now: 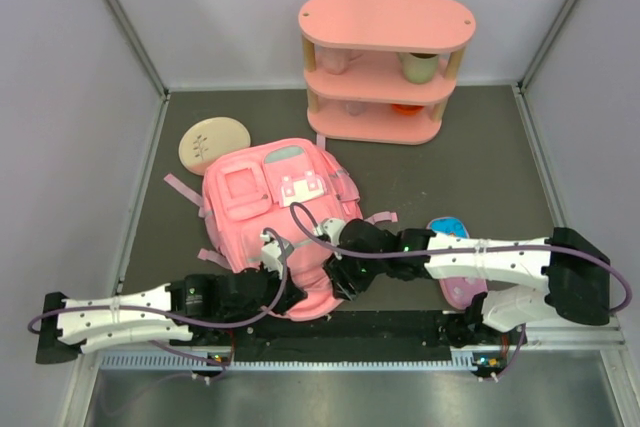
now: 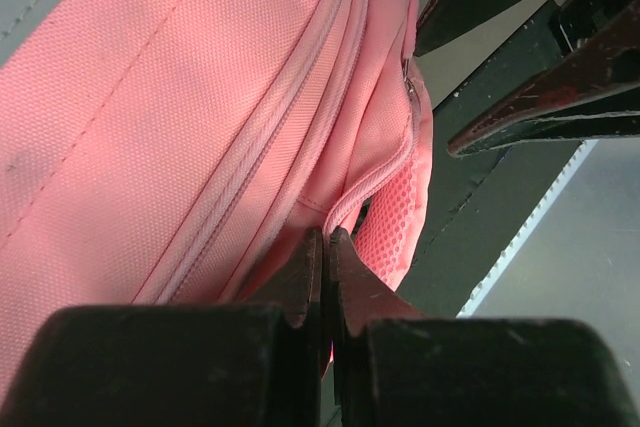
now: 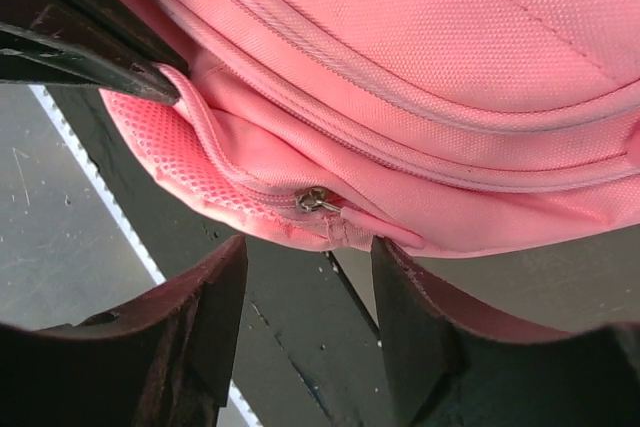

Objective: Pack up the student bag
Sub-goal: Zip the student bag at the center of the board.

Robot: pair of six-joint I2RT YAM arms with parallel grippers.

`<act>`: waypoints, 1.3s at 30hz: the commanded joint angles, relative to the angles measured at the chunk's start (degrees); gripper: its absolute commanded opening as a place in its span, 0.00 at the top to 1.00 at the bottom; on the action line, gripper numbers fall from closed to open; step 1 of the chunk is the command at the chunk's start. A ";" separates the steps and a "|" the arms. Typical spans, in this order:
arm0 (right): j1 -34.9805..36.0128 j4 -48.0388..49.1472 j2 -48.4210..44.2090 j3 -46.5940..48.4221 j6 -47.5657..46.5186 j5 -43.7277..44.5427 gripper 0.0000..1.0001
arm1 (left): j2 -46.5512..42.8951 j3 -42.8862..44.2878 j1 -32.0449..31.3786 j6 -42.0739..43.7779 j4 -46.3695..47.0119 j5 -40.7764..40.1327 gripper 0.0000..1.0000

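Observation:
The student bag (image 1: 262, 209), a large pink backpack, lies flat mid-table with its pink front pockets (image 1: 302, 187) facing up. My left gripper (image 1: 288, 291) is at the bag's near edge. In the left wrist view the left gripper (image 2: 328, 237) is shut on a pink edge strip (image 2: 372, 185) of the bag (image 2: 150, 127) beside the mesh. My right gripper (image 1: 336, 287) is open at the same edge. In the right wrist view the right gripper (image 3: 308, 247) sits just below the metal zip slider (image 3: 314, 200), not touching it.
A pink three-tier shelf (image 1: 386, 67) with cups stands at the back. A beige round disc (image 1: 212, 142) lies left of the bag. A purple-pink pencil case (image 1: 455, 269) lies partly under the right arm. The table's front rail (image 1: 300, 357) runs close in front of both grippers.

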 commanded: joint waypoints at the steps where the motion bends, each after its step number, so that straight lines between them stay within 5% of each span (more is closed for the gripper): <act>1: 0.67 1.28 -1.19 4.49 -2.41 0.09 0.47 | 1.02 -0.03 0.06 -0.51 2.63 -1.43 1.00; 5: 0.67 1.63 0.04 5.29 -0.65 0.70 0.53 | 0.76 -0.39 0.06 -0.77 2.89 -1.34 1.00; 7: 0.67 1.81 1.62 5.20 0.58 0.00 0.68 | 0.32 -0.65 0.06 -0.95 3.15 -1.34 1.00; 10: 0.67 3.56 2.41 4.06 2.86 0.08 0.77 | -0.29 -0.91 0.06 -0.95 3.42 -1.34 1.00; 17: 0.58 5.24 1.80 1.95 5.06 2.54 0.85 | -0.65 -1.18 0.06 -0.95 2.98 -1.25 1.00; 21: 0.67 4.80 -0.39 0.81 6.55 6.13 0.70 | -0.73 -1.18 0.06 -0.86 2.81 -1.25 1.00; 22: 0.58 4.80 -1.62 -0.41 7.08 8.93 0.58 | -0.65 -1.18 0.06 -0.95 2.63 -1.17 1.00; 25: -1.17 5.84 -6.80 -3.13 9.36 10.55 0.43 | -1.00 -1.27 0.15 -1.30 2.19 -1.16 1.00; 32: -8.64 13.38 -16.74 -12.72 20.16 3.88 0.38 | -1.18 -1.44 0.06 -1.21 2.36 -1.43 1.00; 39: -9.09 24.73 -13.15 -17.73 26.06 -2.02 0.45 | -0.30 -1.44 0.15 -0.95 2.89 -1.34 1.00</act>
